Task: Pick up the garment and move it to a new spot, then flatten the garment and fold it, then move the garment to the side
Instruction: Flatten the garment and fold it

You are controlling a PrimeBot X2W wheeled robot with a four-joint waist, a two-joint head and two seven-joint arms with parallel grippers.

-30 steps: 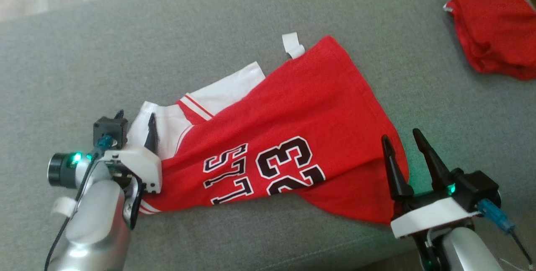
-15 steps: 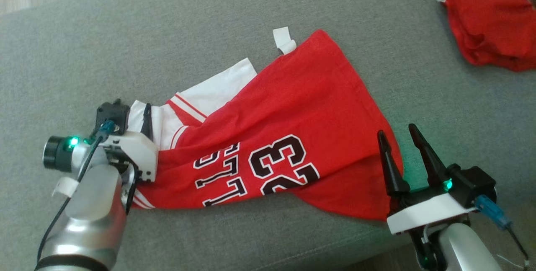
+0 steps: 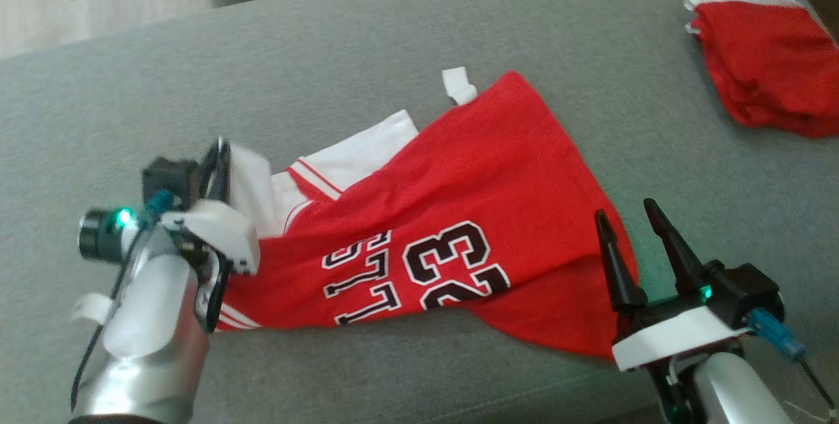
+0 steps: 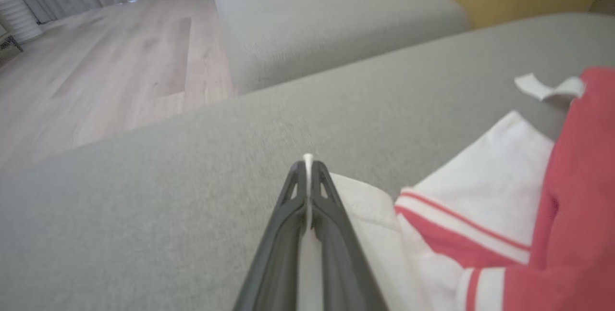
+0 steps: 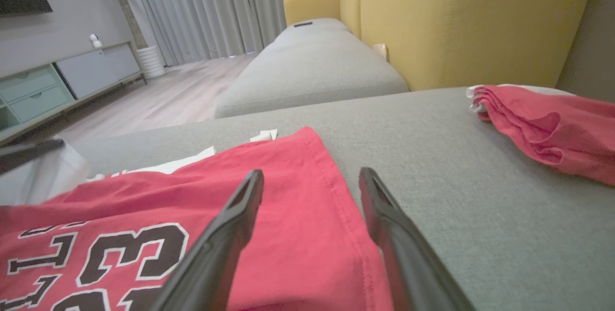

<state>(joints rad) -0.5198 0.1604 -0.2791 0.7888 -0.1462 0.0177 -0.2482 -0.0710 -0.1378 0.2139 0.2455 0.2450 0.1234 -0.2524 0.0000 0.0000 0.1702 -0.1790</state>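
Red cloth jersey with white sleeves [image 3: 505, 162]: black number "23" [image 3: 455, 265], outlined white, on the red front. Next to it, same style, partial lettering "LLS" [image 3: 360, 276]; its remaining letters are cut off at a fold.

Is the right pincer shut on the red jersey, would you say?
No, the right pincer is open, its two fingers spread well apart over the red jersey without pinching any cloth.

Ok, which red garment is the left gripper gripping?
The numbered jersey, by its white sleeve; the folded red pile lies apart, untouched.
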